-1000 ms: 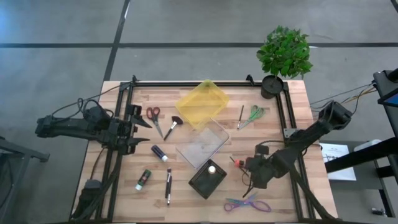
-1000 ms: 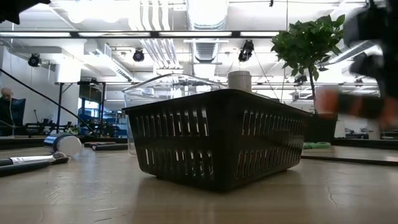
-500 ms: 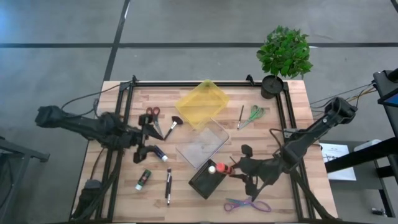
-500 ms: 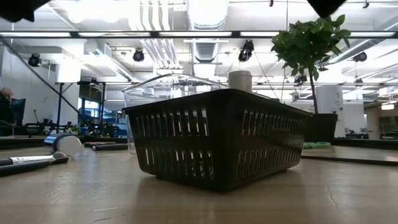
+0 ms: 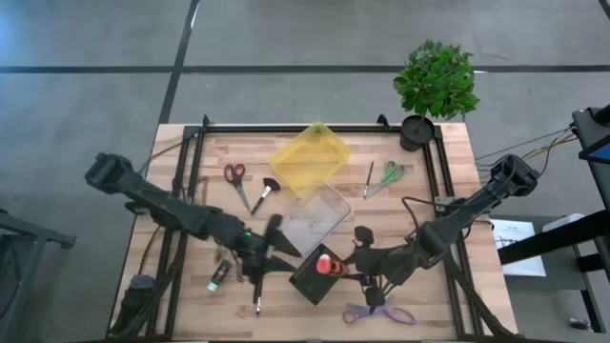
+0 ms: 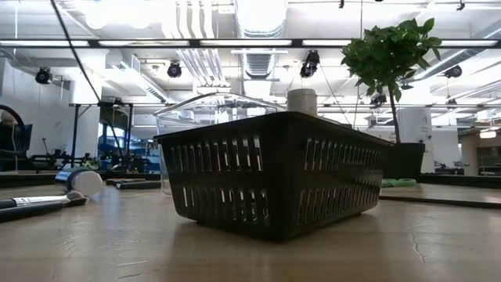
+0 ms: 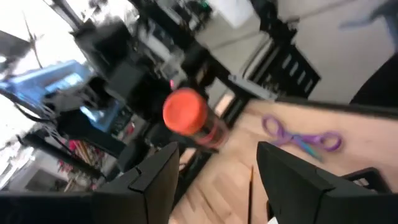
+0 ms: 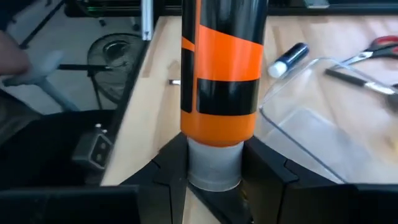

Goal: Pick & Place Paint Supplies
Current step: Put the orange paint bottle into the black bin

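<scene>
My right gripper (image 5: 345, 264) is shut on the orange-red paint bottle (image 5: 326, 264), which hangs over the black basket (image 5: 307, 281). My left gripper (image 5: 278, 243) is open just left of the basket; in its wrist view the bottle's orange end (image 7: 185, 113) faces it. The green bottle (image 5: 220, 274) and a dark brush (image 5: 257, 286) lie on the table near the left arm. The dark blue bottle (image 8: 289, 59) lies beside the clear container; the left arm hides it in the high view. A whitish cap (image 6: 301, 102) shows above the basket's rim. My right gripper (image 8: 214, 180) pinches the orange-red bottle by its white cap end (image 8: 214, 163), one finger (image 8: 168, 174) on each side. It comes roughly level from the table's right. The bottle's body (image 8: 222, 68) sticks out ahead of the fingers toward the left, lifted clear above the basket.
A clear container (image 5: 310, 221) and a yellow tray (image 5: 310, 157) sit beyond the basket. Red scissors (image 5: 235, 181) and a brush (image 5: 265, 193) lie far left, green scissors (image 5: 391, 174) and another brush (image 5: 368, 179) far right, purple scissors (image 5: 379, 312) near. A potted plant (image 5: 434, 86) stands at the far right corner.
My right gripper has carried the orange-red bottle toward the table's left, from right of the basket to above it. My left arm has swept from the left edge toward the right and near side, ending beside the basket's left.
</scene>
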`<state>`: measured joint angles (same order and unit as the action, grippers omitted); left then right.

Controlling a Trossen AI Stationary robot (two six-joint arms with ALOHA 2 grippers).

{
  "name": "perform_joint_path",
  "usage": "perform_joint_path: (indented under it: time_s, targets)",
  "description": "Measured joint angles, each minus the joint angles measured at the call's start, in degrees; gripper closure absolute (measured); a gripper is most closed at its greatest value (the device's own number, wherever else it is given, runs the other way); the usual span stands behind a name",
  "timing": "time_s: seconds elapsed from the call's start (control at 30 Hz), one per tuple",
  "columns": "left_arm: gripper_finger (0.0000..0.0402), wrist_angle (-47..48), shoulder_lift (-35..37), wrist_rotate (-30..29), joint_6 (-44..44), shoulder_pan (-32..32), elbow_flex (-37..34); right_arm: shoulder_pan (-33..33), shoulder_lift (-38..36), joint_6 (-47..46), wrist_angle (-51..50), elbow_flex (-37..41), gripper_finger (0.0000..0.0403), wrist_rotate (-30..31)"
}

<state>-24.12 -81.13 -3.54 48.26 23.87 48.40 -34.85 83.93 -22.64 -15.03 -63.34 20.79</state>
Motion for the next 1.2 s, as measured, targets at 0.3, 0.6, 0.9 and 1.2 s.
perform_joint_path:
  time_s: [0.3,0.6,0.9,1.2]
  targets:
    - [0.0181,1.8,-13.3,-2.1,2.9,0.6,10.3,1.0,3.7,-4.6,-7.5,-3.5,0.029,-7.0]
    - [0.0181,1.9,-15.6,-4.6,4.5,2.4,12.2,1.2,3.5,-8.1,-12.3,-4.7,0.029,-8.1]
    - [0.0181,2.1,-15.4,-4.4,4.5,2.6,12.2,1.7,4.2,-7.9,-12.6,-5.6,0.029,-8.7]
    - [0.0181,2.0,-15.4,-4.4,4.5,2.5,12.2,1.9,4.3,-6.9,-12.2,-6.4,0.029,-9.1]
